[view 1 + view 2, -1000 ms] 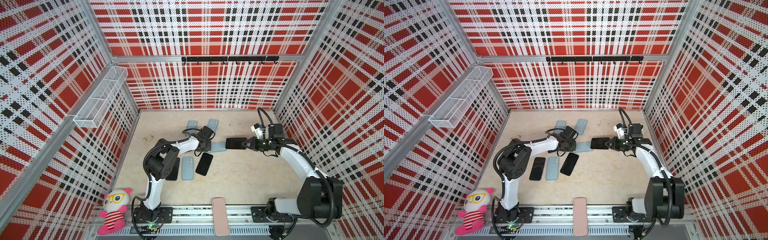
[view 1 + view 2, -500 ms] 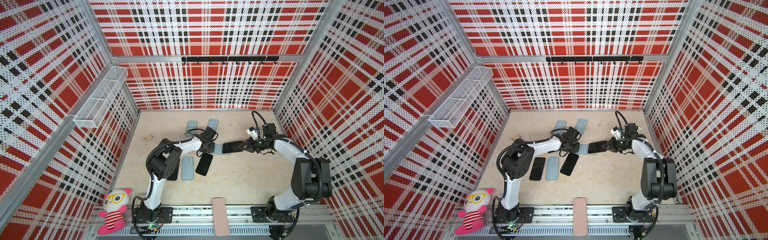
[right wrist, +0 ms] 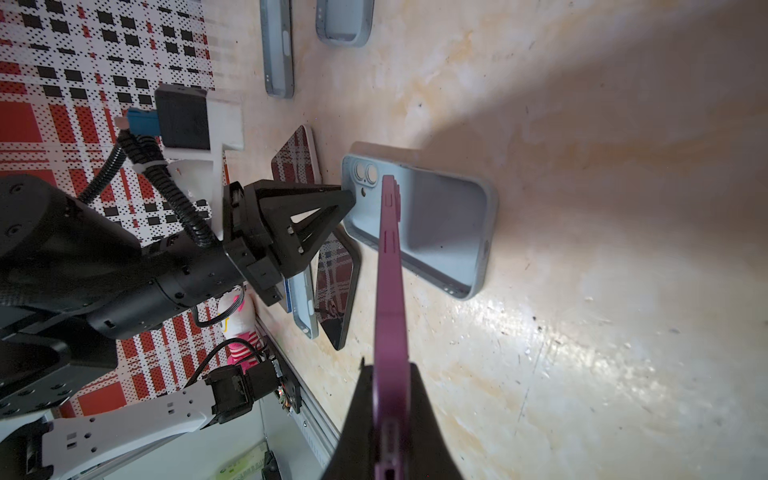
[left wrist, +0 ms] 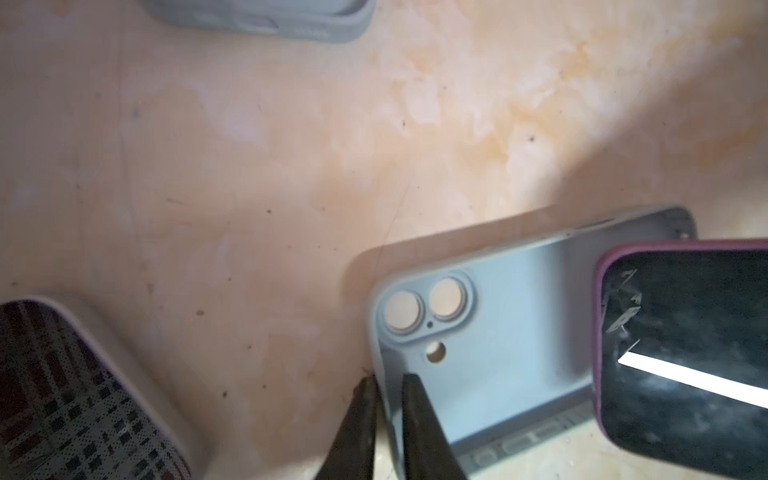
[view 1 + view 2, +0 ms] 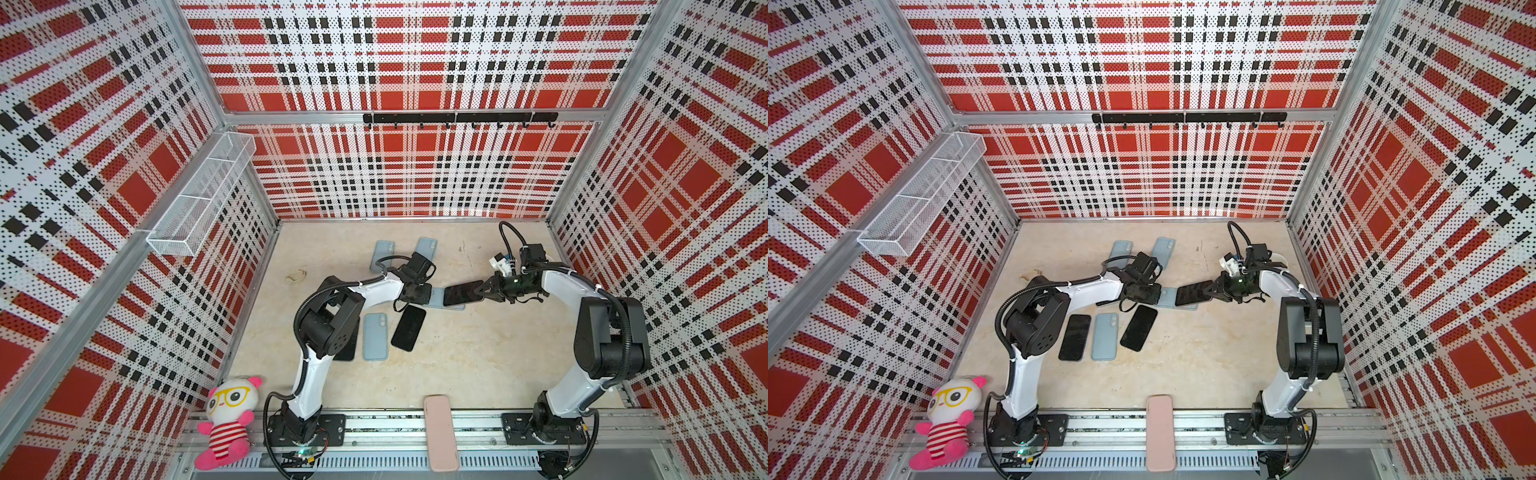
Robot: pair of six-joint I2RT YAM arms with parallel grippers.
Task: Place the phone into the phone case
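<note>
A light blue phone case [image 4: 498, 332] lies open side up on the floor, mid-table in both top views [image 5: 436, 298] [image 5: 1166, 297]. My left gripper [image 4: 390, 380] is shut on its wall at the camera-hole end, which also shows in the top views [image 5: 419, 291] [image 5: 1152, 293] and in the right wrist view [image 3: 353, 195]. The phone [image 3: 388, 270], purple-edged with a dark screen [image 4: 685, 332], is pinched in my right gripper [image 3: 388, 370] at one end. It hangs tilted over the case's [image 3: 440, 232] far half [image 5: 461, 292] [image 5: 1194, 293]. Whether phone and case touch is unclear.
Two black phones [image 5: 408, 328] [image 5: 1074, 336] and a blue phone case [image 5: 375, 336] lie near the left arm. Two more blue cases [image 5: 383, 254] [image 5: 426, 249] lie further back. A pink case [image 5: 440, 432] rests on the front rail, beside a plush toy [image 5: 228, 419].
The right arm folded in and carried the phone a little left and down, so that it now overlaps the case. The left gripper has stayed on the case's wall.
</note>
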